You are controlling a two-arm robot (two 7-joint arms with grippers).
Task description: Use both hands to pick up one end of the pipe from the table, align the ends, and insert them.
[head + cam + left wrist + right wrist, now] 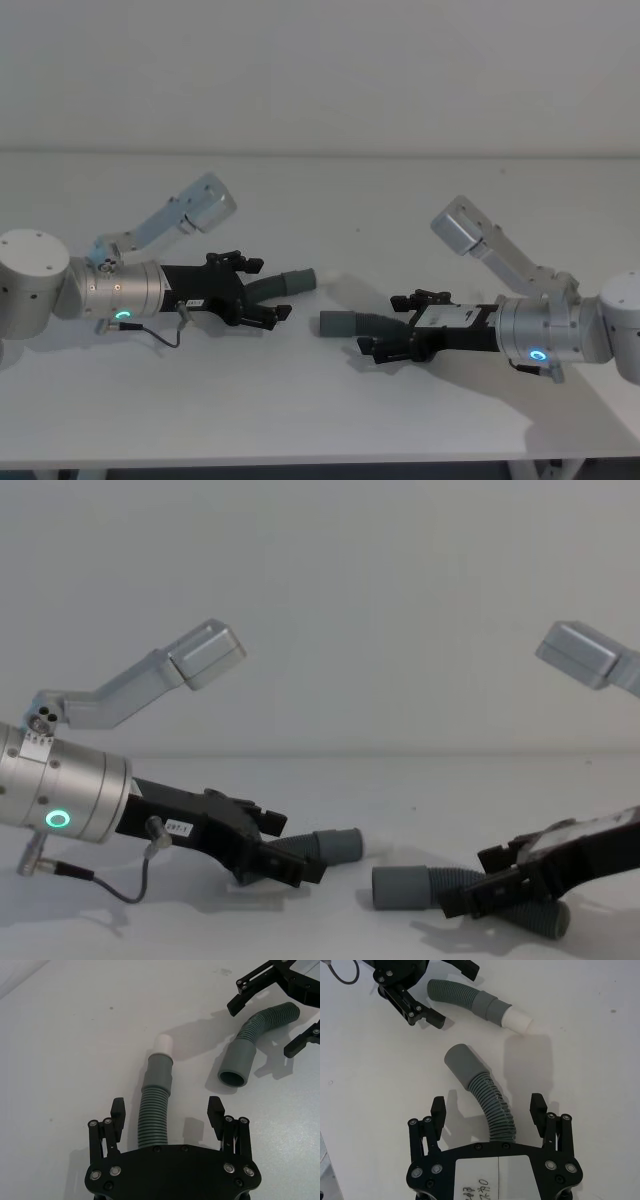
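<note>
Holds left gripper (166,1107) wide open around white-tipped hose (158,1072); holds right gripper (487,1105) wide open around other hose (465,1064).

Before you, the white table (320,430) carries two grey corrugated hoses: the white-tipped hose piece (154,1105) lies flat, and the second hose piece (487,1100) rests near it, to its right, not touching.
</note>
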